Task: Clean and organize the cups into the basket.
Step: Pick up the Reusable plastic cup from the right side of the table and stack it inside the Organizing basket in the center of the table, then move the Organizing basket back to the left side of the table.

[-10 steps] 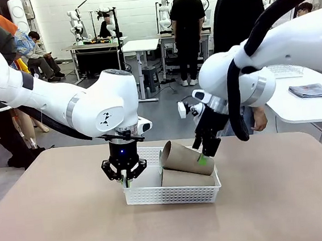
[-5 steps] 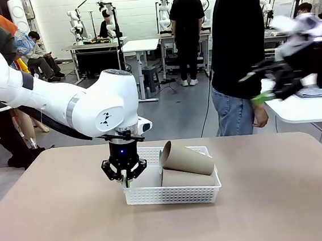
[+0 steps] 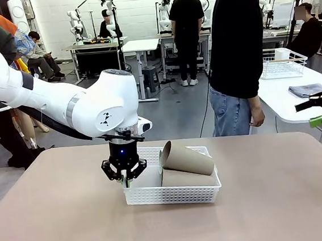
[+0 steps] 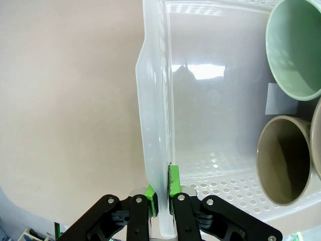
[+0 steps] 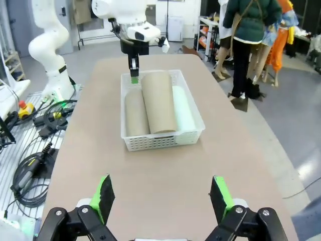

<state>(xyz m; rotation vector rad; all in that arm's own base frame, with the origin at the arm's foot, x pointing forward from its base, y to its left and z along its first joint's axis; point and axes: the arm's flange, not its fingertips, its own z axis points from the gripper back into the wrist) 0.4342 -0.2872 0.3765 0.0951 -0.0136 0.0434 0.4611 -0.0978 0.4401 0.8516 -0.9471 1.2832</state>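
Front view: our left gripper [image 3: 126, 181] pinches the basket's [image 3: 174, 194] left wall, mid-desk. Three cups lie inside, a tan one [image 3: 187, 159] atop the others. Our right gripper [image 5: 161, 197] hangs wide open, empty, beyond the desk's right edge.

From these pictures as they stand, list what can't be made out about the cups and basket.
- Front view: the mint cup is hidden behind the tan cups lying in the basket.
- Left wrist view: the three cups' bodies are cut off by the right edge; just their mouths show.
- Right wrist view: the basket's bottom is covered by the cups.
- Left wrist view: the left gripper pinches the basket wall; its left finger's tip is partly hidden by the rim.
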